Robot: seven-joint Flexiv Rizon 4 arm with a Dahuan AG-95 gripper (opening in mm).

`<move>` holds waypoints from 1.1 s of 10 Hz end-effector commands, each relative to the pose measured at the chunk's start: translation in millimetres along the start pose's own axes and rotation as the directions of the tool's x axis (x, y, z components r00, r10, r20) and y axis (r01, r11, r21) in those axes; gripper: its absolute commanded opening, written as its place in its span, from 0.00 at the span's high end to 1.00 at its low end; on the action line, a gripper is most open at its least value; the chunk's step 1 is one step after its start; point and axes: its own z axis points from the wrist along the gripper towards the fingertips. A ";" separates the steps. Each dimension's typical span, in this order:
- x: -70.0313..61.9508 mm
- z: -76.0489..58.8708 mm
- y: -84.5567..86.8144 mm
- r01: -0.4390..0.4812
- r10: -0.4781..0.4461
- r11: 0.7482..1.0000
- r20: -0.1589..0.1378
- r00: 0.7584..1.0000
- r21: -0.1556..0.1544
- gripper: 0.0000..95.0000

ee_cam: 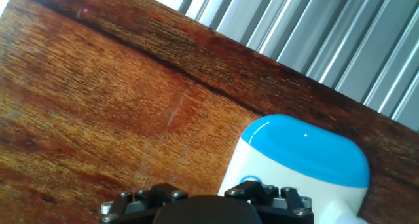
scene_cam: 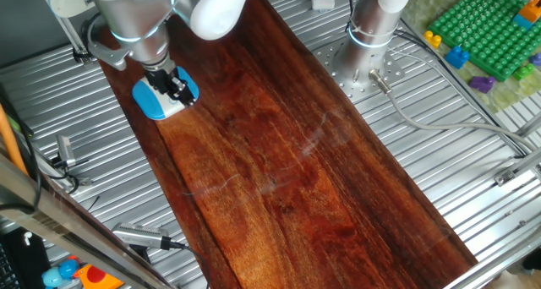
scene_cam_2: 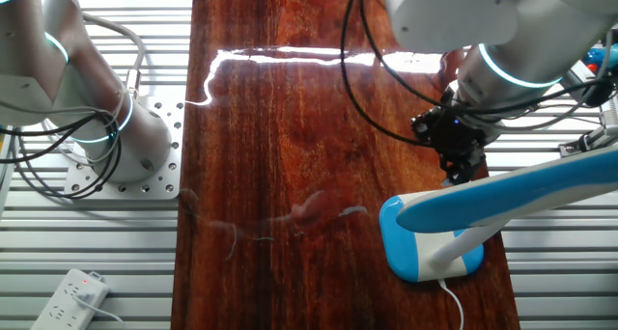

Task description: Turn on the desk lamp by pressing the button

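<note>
Desk lamp [scene_cam_2: 439, 229] sits at the wooden surface's [scene_cam: 279, 154] edge, our claw [scene_cam_2: 462, 169] poised just above its base. We judge the button [ee_cam: 249, 182] unpressed; pressing remains. The claw is mostly open.

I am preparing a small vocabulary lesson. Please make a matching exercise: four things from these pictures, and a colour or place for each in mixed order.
Things:
1. lamp base
2. table board
3. toy brick plate
4. pincer

Colour or place:
A. green
B. right above the lamp base
C. blue rim, white top
D. dark red-brown wood

Pairs: 1-C, 2-D, 3-A, 4-B
</note>
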 end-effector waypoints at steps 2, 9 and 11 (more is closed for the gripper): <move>-2.4 8.6 4.4 -0.004 0.004 1.000 -0.002 1.000 0.005 0.20; 4.5 32.3 4.7 0.000 0.001 0.999 -0.004 1.000 0.033 0.20; 5.3 37.7 2.3 -0.001 0.002 0.999 -0.013 1.000 0.048 0.20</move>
